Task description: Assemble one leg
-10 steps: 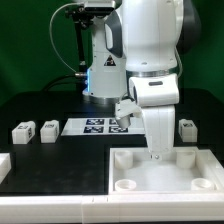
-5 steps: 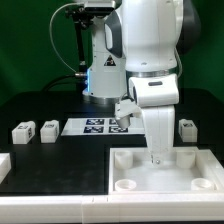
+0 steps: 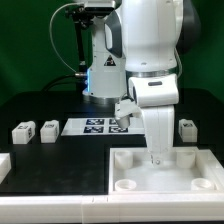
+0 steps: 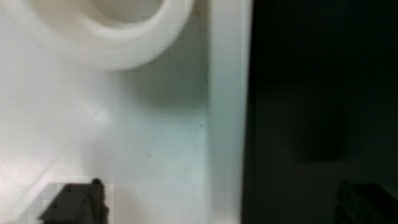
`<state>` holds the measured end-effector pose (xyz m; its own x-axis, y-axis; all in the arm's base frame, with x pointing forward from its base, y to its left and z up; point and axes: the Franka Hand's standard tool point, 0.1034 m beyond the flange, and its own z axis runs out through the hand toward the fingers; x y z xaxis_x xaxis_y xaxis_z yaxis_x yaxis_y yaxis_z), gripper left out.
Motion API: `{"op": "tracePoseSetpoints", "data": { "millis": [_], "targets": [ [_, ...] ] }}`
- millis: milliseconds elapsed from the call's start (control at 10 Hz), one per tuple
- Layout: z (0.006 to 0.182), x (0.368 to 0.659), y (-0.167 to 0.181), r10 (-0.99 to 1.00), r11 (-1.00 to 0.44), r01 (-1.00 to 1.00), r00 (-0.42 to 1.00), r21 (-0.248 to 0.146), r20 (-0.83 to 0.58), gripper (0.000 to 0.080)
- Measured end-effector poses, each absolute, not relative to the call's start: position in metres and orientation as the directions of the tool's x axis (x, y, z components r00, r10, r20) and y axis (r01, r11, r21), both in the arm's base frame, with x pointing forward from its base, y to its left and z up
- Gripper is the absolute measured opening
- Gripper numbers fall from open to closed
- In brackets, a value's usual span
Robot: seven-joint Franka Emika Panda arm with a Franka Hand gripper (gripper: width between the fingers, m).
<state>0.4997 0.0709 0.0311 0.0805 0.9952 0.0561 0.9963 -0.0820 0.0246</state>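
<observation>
Three legs show in the exterior view, small white posts with marker tags: two at the exterior view's left (image 3: pixel 22 130) (image 3: pixel 48 130) and one at its right (image 3: pixel 186 128). The large white panel (image 3: pixel 185 170) with round corner holes lies in front. My gripper (image 3: pixel 155 157) points down at the panel's rear edge. In the wrist view the gripper (image 4: pixel 219 205) is open and empty. One fingertip (image 4: pixel 75 200) is over the panel (image 4: pixel 125 130), the other over the dark table, so the panel's edge lies between them. A round corner hole (image 4: pixel 125 25) lies ahead.
The marker board (image 3: pixel 92 126) lies on the black table between the left legs and my arm. A white part (image 3: pixel 3 164) shows at the exterior view's left edge. The robot base (image 3: pixel 100 75) stands behind.
</observation>
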Motion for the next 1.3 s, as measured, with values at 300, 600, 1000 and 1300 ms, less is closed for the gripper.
{"op": "tracePoseSetpoints", "data": {
  "millis": [300,600,1000,1300],
  "targets": [
    [0.072,0.482,0.095,0.959,-0.281,0.958,0.278,0.052,0.050,0.0649],
    [0.084,0.470,0.133,0.782,-0.621,0.783,0.618,0.032,0.080,0.0649],
    [0.082,0.465,0.149,0.284,-0.956,0.290,0.954,-0.052,0.096,0.0649],
    [0.054,0.442,0.154,0.053,-0.993,0.061,0.995,-0.099,0.083,0.0649]
  ]
}}
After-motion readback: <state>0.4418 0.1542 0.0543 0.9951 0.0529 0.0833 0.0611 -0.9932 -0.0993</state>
